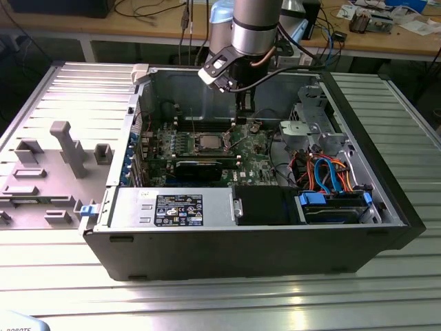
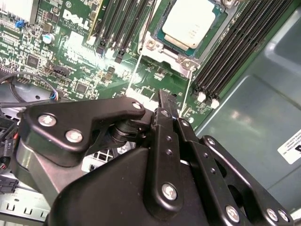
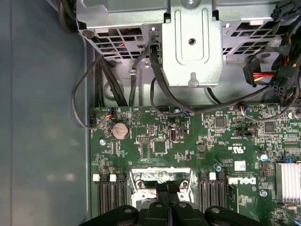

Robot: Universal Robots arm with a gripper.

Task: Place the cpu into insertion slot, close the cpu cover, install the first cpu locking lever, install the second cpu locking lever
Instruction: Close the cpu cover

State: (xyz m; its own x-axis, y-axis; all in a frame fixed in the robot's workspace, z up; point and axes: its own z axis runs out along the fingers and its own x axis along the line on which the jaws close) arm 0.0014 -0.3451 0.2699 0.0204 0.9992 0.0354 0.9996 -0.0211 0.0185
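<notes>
The cpu (image 2: 190, 22) lies flat in the insertion slot (image 2: 162, 52), its silver-grey top facing up; in the exterior view the cpu (image 1: 209, 143) sits mid-motherboard. A silvery frame rims it, and I cannot tell whether the cpu cover is down. Two thin metal levers (image 2: 134, 73) (image 2: 189, 92) stick up from the slot's corners. My gripper (image 2: 165, 101) hangs above the board just beside the slot, black fingers shut with nothing between them. In the first wrist view the gripper (image 3: 168, 189) hovers over the slot's metal edge (image 3: 160, 175). The exterior view has the gripper (image 1: 241, 107) behind the slot.
The open computer case (image 1: 386, 207) lies on a ribbed metal table (image 1: 220, 303). Memory slots (image 2: 235, 52) flank the socket. A black card (image 1: 200, 167), a drive cage (image 3: 193, 42) with cables (image 1: 324, 172) and a power supply (image 1: 172, 208) crowd the case. Grey fixtures (image 1: 65, 148) stand at the exterior view's left.
</notes>
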